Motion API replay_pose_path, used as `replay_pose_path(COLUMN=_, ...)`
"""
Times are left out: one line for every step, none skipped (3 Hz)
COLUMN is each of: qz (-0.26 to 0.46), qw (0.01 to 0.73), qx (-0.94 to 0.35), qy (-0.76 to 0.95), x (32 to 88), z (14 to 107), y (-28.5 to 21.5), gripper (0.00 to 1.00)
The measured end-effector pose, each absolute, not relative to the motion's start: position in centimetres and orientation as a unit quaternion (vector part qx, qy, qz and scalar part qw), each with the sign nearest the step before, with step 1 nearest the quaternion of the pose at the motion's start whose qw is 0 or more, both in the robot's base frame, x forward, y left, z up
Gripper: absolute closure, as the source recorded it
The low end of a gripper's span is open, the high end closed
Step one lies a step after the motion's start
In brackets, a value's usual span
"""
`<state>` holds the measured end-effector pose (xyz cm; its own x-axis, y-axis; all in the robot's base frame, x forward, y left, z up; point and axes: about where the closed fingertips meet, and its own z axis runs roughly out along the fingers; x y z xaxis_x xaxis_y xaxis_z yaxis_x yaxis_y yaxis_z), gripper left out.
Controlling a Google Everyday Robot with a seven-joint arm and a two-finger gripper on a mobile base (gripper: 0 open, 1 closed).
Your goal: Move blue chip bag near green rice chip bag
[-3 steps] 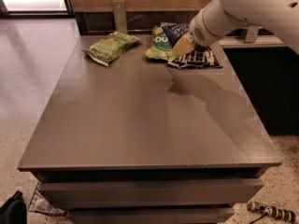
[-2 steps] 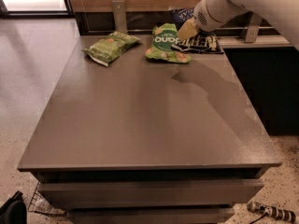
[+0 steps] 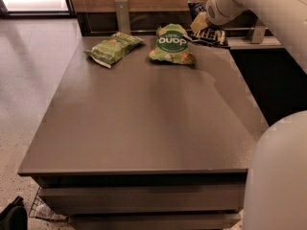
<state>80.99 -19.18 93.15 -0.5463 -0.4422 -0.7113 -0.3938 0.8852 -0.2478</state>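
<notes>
The blue chip bag (image 3: 211, 34) is dark navy with white lettering and hangs tilted at the table's far right corner, just right of the green rice chip bag (image 3: 170, 44). My gripper (image 3: 199, 23) is shut on the blue bag's upper left part and holds it above the tabletop. The green rice chip bag is bright green with a dark oval and white letters. It lies flat near the far edge, fully in view. The arm hides part of the blue bag.
A duller olive-green bag (image 3: 113, 47) lies at the far left of the grey table (image 3: 144, 123). A wooden wall with a dark ledge runs behind the table. A dark counter stands to the right. My robot's white body (image 3: 278, 176) fills the lower right.
My gripper has moved back with the blue chip bag. The green rice chip bag now shows fully.
</notes>
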Motion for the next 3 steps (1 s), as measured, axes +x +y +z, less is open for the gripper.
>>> replay_pose_path(qz=-0.03, qw=0.411, qx=-0.228, qy=0.882, x=81.85, z=92.43, y=-19.66, gripper=0.91)
replay_pose_path(qz=-0.029, qw=0.409, qx=-0.23, qy=0.883, x=81.88, z=92.16, y=-19.47, gripper=0.66)
replay_pose_path(qz=-0.028, qw=0.408, qx=-0.23, qy=0.883, x=81.95, z=91.9, y=-19.35, gripper=0.44)
